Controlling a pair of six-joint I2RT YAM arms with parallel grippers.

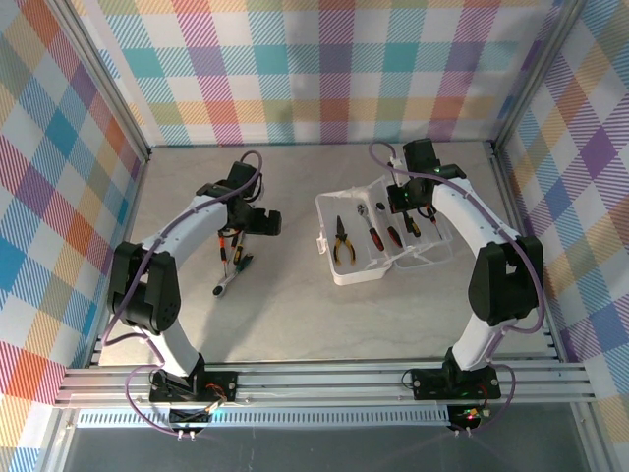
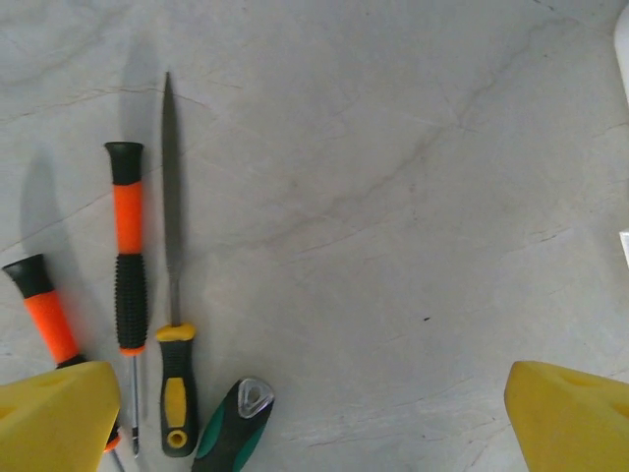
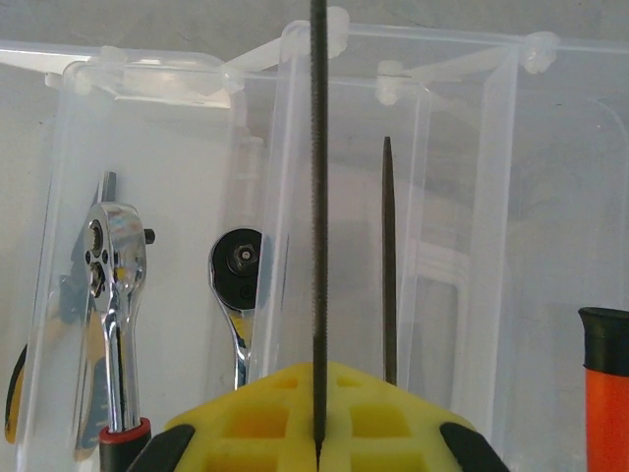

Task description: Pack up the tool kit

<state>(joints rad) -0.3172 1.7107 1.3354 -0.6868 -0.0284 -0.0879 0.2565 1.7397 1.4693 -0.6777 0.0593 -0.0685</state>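
Right wrist view: right gripper (image 3: 317,442) clamped on a file (image 3: 318,197) at the case (image 3: 295,59), ratchets (image 3: 113,275) inside. Left wrist view: left gripper (image 2: 314,413) wide apart over screwdrivers (image 2: 128,256).

We see a clear, shiny plastic case (image 3: 491,197), a bright, shiny metal ratchet (image 3: 116,285), a thin dark file (image 3: 318,197) with a rough metal face, and a dull, smooth grey table (image 2: 393,197).
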